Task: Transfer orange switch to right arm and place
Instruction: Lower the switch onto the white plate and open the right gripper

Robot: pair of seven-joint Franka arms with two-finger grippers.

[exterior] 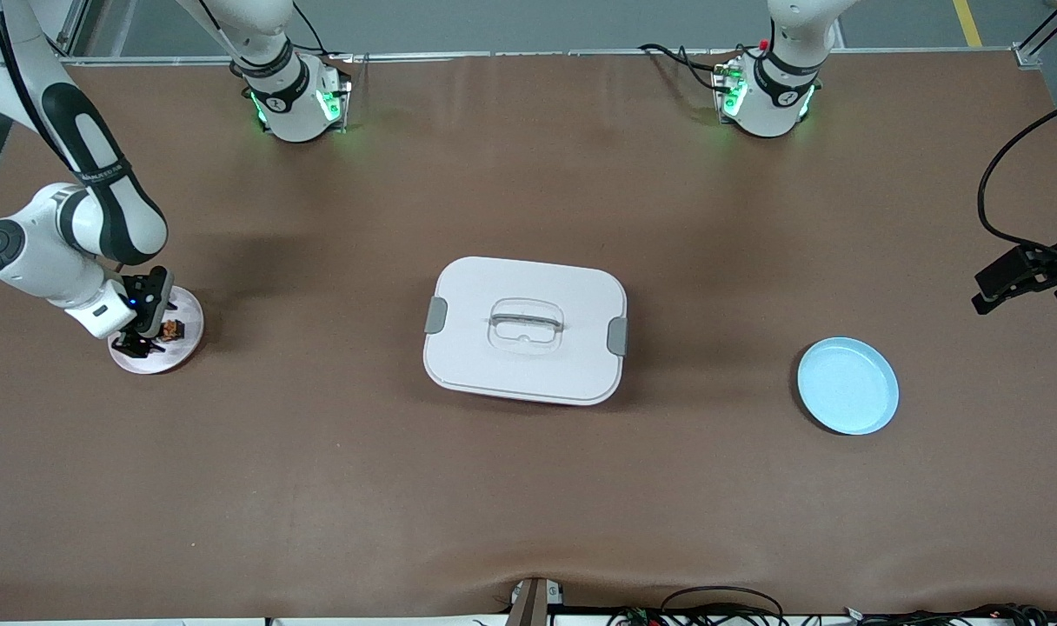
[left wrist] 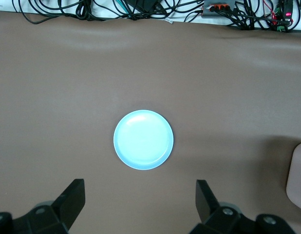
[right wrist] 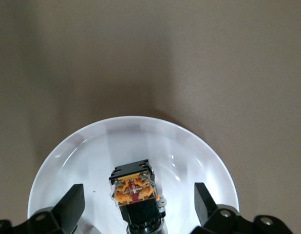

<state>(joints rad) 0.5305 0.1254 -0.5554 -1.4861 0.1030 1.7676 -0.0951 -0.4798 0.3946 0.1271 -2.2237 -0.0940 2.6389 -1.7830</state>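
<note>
The orange switch [exterior: 173, 329] is a small black block with an orange face. It lies on a small white plate [exterior: 193, 337] at the right arm's end of the table. In the right wrist view the switch [right wrist: 134, 187] lies on the plate [right wrist: 199, 156] between my right gripper's fingers, touching neither. My right gripper [exterior: 139, 346] [right wrist: 138, 196] is open, low over the plate. My left gripper [exterior: 1007, 291] [left wrist: 139, 187] is open and empty, held above the table at the left arm's end.
A white lidded box [exterior: 526, 330] with grey clips and a handle sits mid-table; its edge shows in the left wrist view [left wrist: 299, 170]. An empty light-blue plate [exterior: 847, 385] [left wrist: 143, 139] lies toward the left arm's end. Cables run along the table's near edge [left wrist: 141, 9].
</note>
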